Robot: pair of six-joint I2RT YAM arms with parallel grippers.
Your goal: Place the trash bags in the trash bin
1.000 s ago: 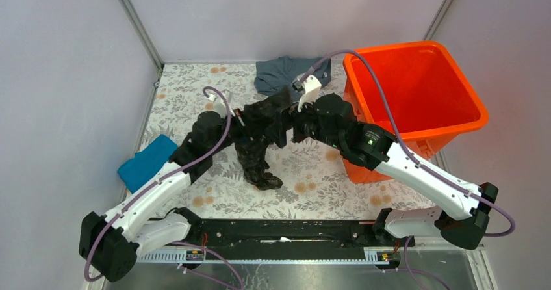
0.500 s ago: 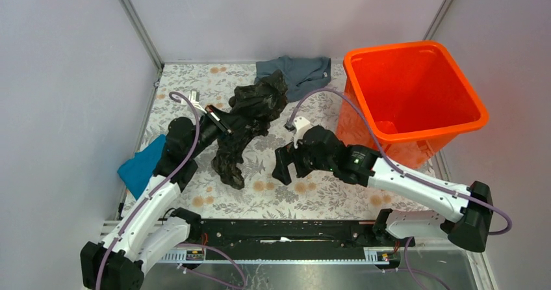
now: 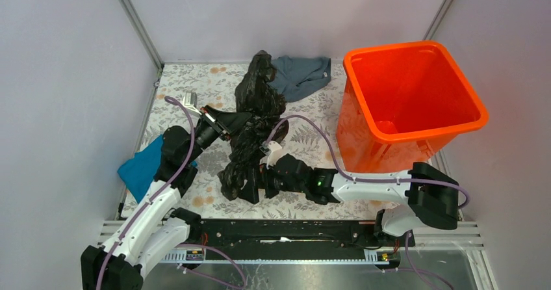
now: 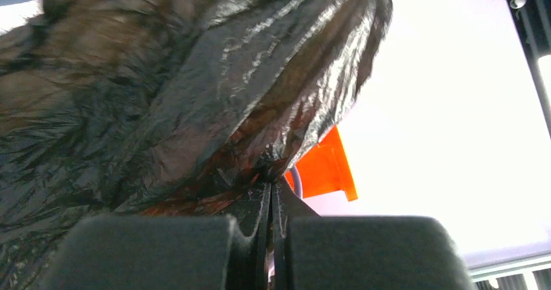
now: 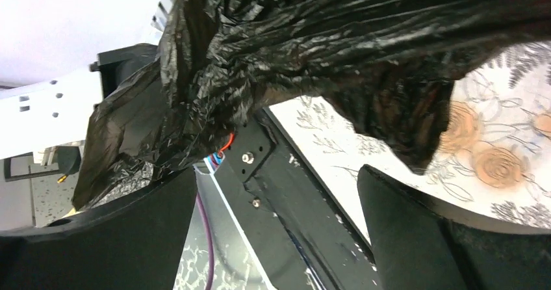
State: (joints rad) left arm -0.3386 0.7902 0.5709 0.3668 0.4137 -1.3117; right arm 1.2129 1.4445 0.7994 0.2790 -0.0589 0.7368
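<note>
The black trash bag [image 3: 255, 108] hangs as a long crumpled strand over the floral table, from near the back down to the front middle. My left gripper [image 3: 229, 121] is shut on the bag [image 4: 195, 95] at mid-height, with plastic pinched between its closed jaws [image 4: 270, 196]. My right gripper [image 3: 250, 184] lies low beside the bag's bottom end, jaws wide open [image 5: 276, 173]. The bag [image 5: 325, 43] hangs just past its fingertips and nothing is gripped. The orange trash bin [image 3: 364, 140] stands at the right, upright and open.
A grey-blue cloth [image 3: 302, 75] lies at the back beside the bin. A teal cloth [image 3: 140, 166] sits at the table's left edge under the left arm. The black front rail [image 5: 292, 199] runs right below my right gripper. Grey walls close in on both sides.
The right gripper swung down-left to the bag's bottom end near the front rail. The left gripper pulled back left; the bag's top now stands farther back.
</note>
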